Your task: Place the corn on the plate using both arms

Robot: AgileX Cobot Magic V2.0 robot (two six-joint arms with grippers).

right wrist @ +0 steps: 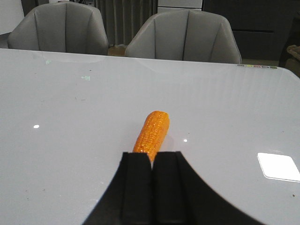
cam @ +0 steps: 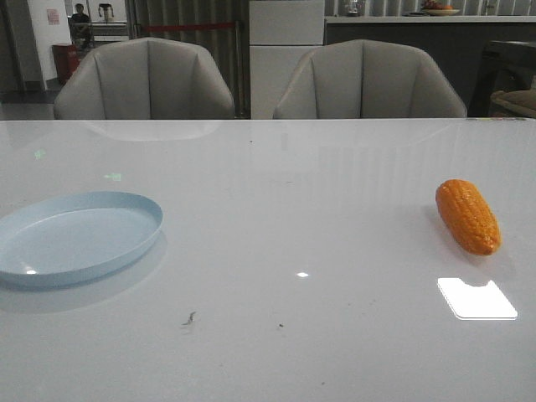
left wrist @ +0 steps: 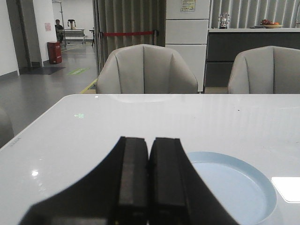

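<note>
Lying on its side at the right of the front view, the corn (cam: 467,216) rests on the white surface (cam: 276,251), its thin end toward the lower right. The plate (cam: 75,237) sits far off at the left of that view — well apart from the corn, and nothing is on it.

In the right wrist view the right end effector (right wrist: 151,187) fills the bottom middle. Its two black fingers are pressed together and hold nothing. The corn lies just past the tips, in line with them.

In the left wrist view the left end effector (left wrist: 149,178) is pressed together too, with nothing in it. The plate peeks out at the lower right.

What could go wrong? The corn is round, so I think it could roll away if a finger bumps it — and fingers that do not spread first would only push it along.
</note>
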